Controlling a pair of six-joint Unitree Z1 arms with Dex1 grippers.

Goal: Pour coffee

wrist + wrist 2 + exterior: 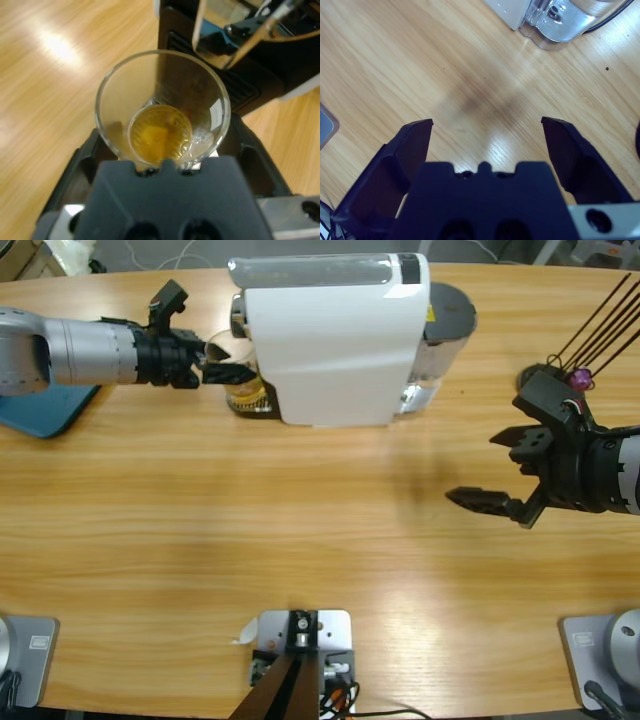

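Left gripper (222,371), black-jawed, is clamped on the small clear glass tumbler (162,107) holding a little translucent amber-brown coffee (159,132), right against the white box-shaped coffee machine (335,335) ahead of it. Tilting or jerking away could, I judge, spill coffee or knock glass against machine. Right gripper (512,472) hangs wide open, empty, above bare wooden table (395,60).

table (300,540): wood, smooth, light sheen
coffee machine (330,340): white plastic, glossy
glass tumbler (162,107): clear glass, shiny
left gripper (162,165): black plastic, matt
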